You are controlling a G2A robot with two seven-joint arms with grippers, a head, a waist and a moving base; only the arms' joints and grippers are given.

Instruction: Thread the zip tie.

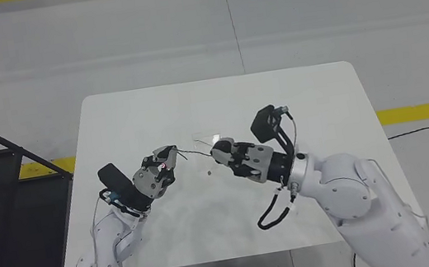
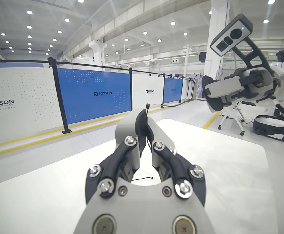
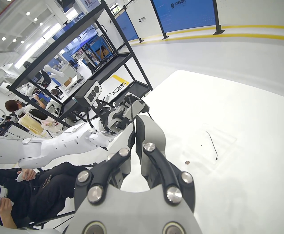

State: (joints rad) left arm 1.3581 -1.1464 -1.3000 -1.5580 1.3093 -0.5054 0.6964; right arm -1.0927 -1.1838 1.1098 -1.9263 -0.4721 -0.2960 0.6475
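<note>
Left hand (image 1: pixel 172 153), right hand (image 1: pixel 218 149), zip tie (image 1: pixel 194 150) between, well inside table (image 1: pixel 292 97) edges

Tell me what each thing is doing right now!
left gripper: shut on the zip tie.
right gripper: shut on the same zip tie.
zip tie: held in the air, head poking out of the left gripper.
spare zip tie: lying loose on the table.

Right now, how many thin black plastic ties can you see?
2. One tie is pinched in the left jaws, its strand reaching the right jaws. The other tie lies loose on the table. More may hide under the arms.
</note>
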